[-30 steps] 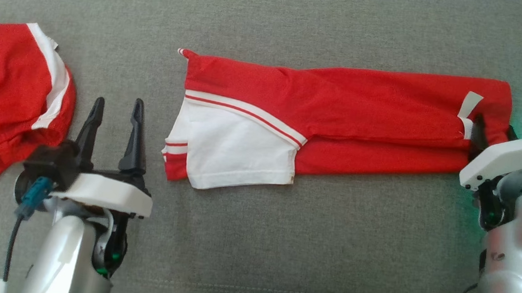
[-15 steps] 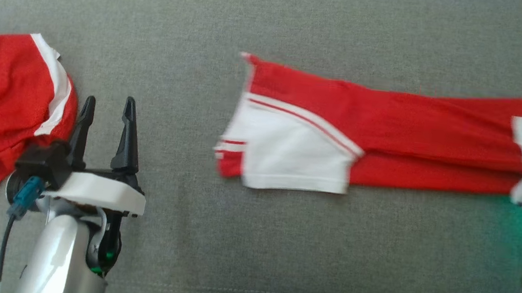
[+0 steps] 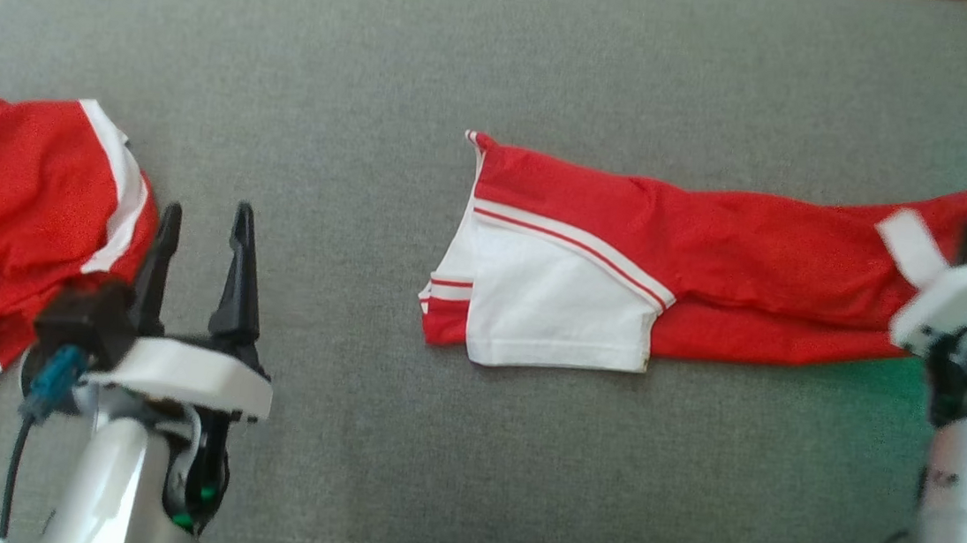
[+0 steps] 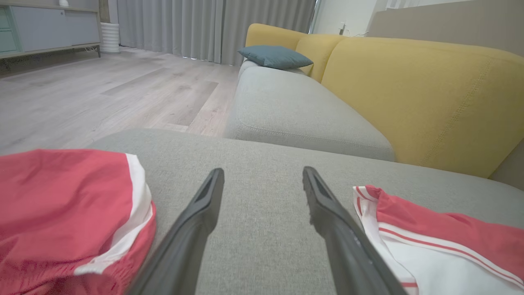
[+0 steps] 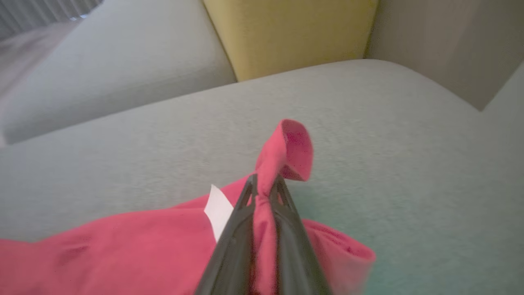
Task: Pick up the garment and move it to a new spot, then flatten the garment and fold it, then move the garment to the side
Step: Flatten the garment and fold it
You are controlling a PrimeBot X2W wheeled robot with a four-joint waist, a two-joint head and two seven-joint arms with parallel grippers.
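Since last look right gripper (image 5: 264,185) clamped onto garment (image 3: 743,252) right end, corner bunched up. Rest lay flat center-right of frame on grey cushion (image 3: 469,57). Lower left, left gripper (image 3: 202,222) spread, empty.

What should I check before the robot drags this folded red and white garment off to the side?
1. right gripper shut on the folded garment at its right end: ok.
2. Grip holds every folded layer: cannot tell.
3. left gripper open, clear of cloth: ok.
4. white panel lies flat on the fold: ok.
5. second red garment apart from the folded one, gray cushion between them: ok.
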